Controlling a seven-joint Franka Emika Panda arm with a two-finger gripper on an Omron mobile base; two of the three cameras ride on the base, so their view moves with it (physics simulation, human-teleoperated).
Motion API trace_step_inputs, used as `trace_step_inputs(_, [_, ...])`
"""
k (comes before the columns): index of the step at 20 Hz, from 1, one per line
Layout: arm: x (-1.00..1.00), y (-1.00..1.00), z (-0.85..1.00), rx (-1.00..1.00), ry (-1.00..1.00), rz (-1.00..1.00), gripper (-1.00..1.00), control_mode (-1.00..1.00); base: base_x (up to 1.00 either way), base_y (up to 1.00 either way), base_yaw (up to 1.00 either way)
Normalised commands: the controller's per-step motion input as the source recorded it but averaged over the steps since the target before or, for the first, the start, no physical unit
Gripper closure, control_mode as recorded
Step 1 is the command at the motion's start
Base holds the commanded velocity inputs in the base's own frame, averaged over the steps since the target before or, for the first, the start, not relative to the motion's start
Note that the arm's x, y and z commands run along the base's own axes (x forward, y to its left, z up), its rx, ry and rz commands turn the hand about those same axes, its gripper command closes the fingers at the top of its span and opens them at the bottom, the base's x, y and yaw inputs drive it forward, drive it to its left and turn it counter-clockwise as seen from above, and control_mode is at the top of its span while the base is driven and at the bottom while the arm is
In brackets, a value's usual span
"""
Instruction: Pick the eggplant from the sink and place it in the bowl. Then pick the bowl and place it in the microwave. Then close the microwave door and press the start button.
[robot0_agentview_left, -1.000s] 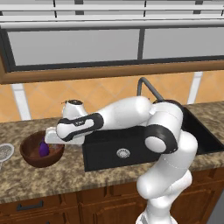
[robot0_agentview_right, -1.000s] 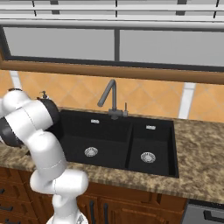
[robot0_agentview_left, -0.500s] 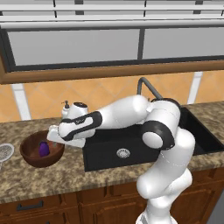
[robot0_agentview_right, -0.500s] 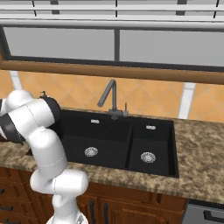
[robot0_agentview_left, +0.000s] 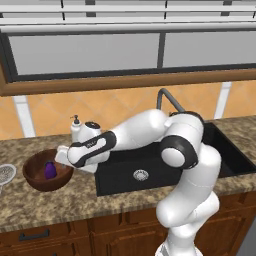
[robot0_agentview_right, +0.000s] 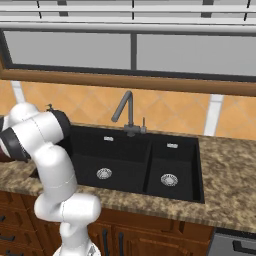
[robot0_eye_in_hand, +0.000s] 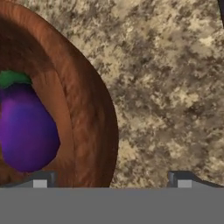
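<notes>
Two dark fingertips of the claw (robot0_eye_in_hand: 111, 179) stand spread wide, gripping nothing. Straddled between them is the near wall of the bowl (robot0_eye_in_hand: 87, 109), with the eggplant (robot0_eye_in_hand: 26, 127) lying inside it, just beyond the left tip, on the counter (robot0_eye_in_hand: 175, 87).

Even, bright rendered light; soft shadows; hand view coarse, blurry up close; no glare.

One purple glossy eggplant (robot0_agentview_left: 49, 170), one reddish-brown wooden bowl (robot0_agentview_left: 37, 179), one black double-basin sink (robot0_agentview_right: 135, 160) with two silver drains, one dark curved faucet (robot0_agentview_right: 125, 111), one white soap dispenser (robot0_agentview_left: 76, 131), one grey mesh dish (robot0_agentview_left: 6, 173) far left.
</notes>
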Motion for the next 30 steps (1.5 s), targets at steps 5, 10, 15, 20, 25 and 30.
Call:
trace_step_inputs(5, [0.10,0.01,-0.15,0.01,0.00,-0.11,-1.00,-1.00,0.00,0.00,0.00])
trace_step_inputs(10, [0.23,0.18,-0.21,0.00,0.00,-0.10,-1.00,-1.00,0.00,0.00,0.00])
trace_step_inputs(15, [0.12,0.29,-0.26,0.00,0.00,-0.07,1.00,-1.00,0.00,0.00,0.00])
trace_step_inputs(20, [0.00,0.09,-0.40,0.02,0.00,0.00,1.00,-1.00,0.00,0.00,0.00])
trace_step_inputs(25, [-0.58,-0.32,-0.03,0.03,-0.09,0.00,1.00,-1.00,0.00,0.00,0.00])
trace_step_inputs(30, [-0.69,-0.73,0.43,0.01,-0.11,0.01,1.00,-1.00,0.00,0.00,0.00])
